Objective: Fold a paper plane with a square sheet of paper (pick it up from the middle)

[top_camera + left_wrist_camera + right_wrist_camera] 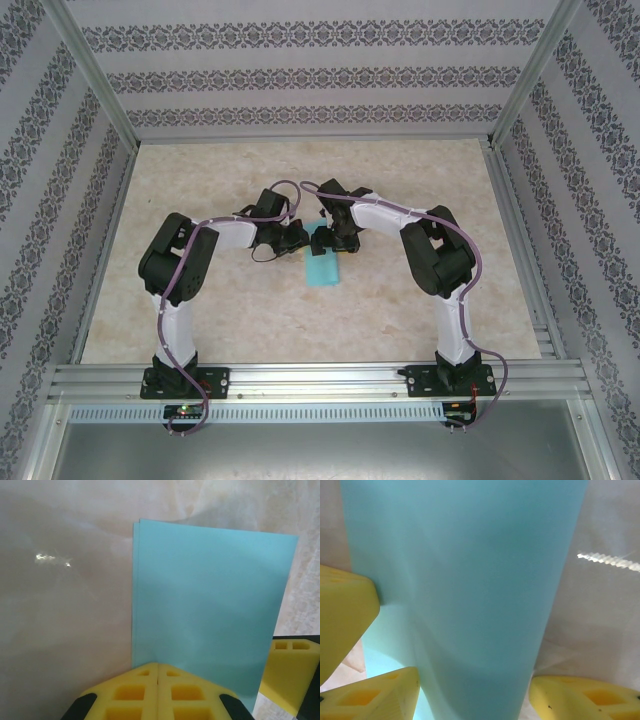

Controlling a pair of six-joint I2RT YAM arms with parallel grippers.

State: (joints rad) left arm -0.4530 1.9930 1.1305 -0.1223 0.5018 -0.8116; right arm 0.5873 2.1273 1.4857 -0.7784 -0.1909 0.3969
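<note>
Left hand (158, 672), closed, touches the square sheet of paper (210, 605); right hand (474, 680), open, straddles it.

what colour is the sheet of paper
The paper is plain turquoise-teal, clearest in the left wrist view.

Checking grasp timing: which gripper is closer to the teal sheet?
Left. The left gripper is shut on the edge of the sheet; the right gripper straddles it, open.
</note>
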